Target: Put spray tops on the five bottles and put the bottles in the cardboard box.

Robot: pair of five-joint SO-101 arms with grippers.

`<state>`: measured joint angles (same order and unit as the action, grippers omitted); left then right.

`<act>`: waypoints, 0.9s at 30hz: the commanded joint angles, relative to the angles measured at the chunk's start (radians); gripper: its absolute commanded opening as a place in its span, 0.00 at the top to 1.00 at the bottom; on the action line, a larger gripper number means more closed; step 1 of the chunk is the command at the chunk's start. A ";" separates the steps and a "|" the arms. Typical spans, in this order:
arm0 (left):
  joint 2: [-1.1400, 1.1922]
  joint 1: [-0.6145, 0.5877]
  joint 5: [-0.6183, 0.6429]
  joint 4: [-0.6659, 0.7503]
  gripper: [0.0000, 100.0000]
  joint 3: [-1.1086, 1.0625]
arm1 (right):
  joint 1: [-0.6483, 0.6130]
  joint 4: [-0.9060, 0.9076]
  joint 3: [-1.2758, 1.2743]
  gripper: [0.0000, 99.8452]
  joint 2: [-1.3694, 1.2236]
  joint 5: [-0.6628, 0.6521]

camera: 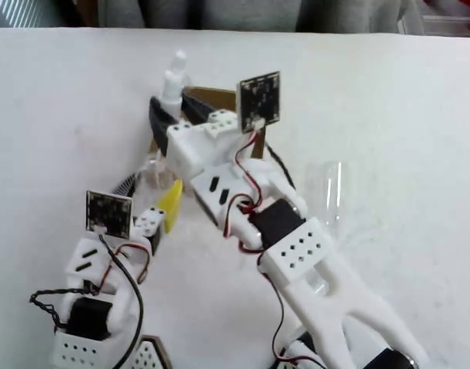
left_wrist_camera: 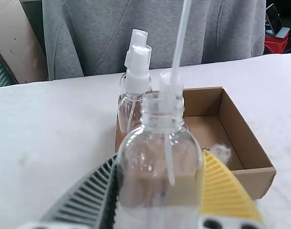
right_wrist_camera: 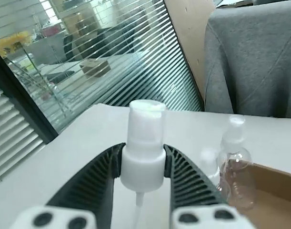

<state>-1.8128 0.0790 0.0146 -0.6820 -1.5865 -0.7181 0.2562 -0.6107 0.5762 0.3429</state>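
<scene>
- White worktop (camera: 388, 92) spreads under both arms.
- Upright on it, an open-necked clear bottle (left_wrist_camera: 159, 157) is pinched between the grey and yellow fingers of the left gripper (left_wrist_camera: 159, 193).
- Just above its neck, the right gripper (right_wrist_camera: 143, 164) is clamped around a white spray top (right_wrist_camera: 143, 143), whose dip tube (left_wrist_camera: 179, 43) runs down towards the bottle.
- Behind it lies the cardboard box (left_wrist_camera: 240, 138), with capped bottles (left_wrist_camera: 135, 90) standing in one corner.
- Apart from the box, another uncapped bottle (camera: 331, 192) sits on the worktop.

Bright daylight through blinds (right_wrist_camera: 102, 71); white table (camera: 65, 115) glares.
</scene>
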 commanded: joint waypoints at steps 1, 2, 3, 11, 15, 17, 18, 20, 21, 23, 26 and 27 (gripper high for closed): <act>-0.016 0.012 0.005 0.025 0.83 0.008 | -0.042 -0.053 -0.044 0.98 0.007 0.002; -0.016 0.012 0.005 0.025 0.83 0.008 | -0.048 -0.065 -0.066 0.98 0.007 0.002; -0.016 0.012 0.005 0.025 0.83 0.008 | -0.051 -0.081 -0.089 0.98 0.007 0.002; -0.016 0.012 0.005 0.025 0.83 0.006 | -0.082 -0.197 -0.233 0.98 0.007 -0.002; -0.016 0.012 0.005 0.025 0.83 0.003 | -0.091 -0.209 -0.255 0.98 0.007 -0.002; -0.016 0.012 0.005 0.049 0.83 -0.009 | -0.094 -0.206 -0.255 0.98 0.007 -0.002; -0.016 0.012 0.005 0.063 0.83 -0.017 | -0.094 -0.205 -0.256 0.98 0.007 -0.002; -0.016 0.012 0.005 0.081 0.83 -0.029 | -0.094 -0.202 -0.256 0.98 0.005 -0.002; -0.016 0.012 0.005 0.081 0.83 -0.029 | -0.094 -0.200 -0.256 0.98 0.005 -0.003; -0.016 0.012 0.005 0.081 0.83 -0.029 | -0.094 -0.182 -0.256 0.98 0.005 -0.003; -0.016 0.012 0.005 0.081 0.83 -0.029 | -0.094 -0.133 -0.253 0.98 0.013 -0.003; -0.016 0.012 0.005 0.081 0.83 -0.029 | -0.094 -0.120 -0.252 0.98 0.015 -0.003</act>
<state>-1.8128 0.0775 0.0161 -0.6329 -1.6264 -0.8040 0.1013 -0.8715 0.5762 0.3429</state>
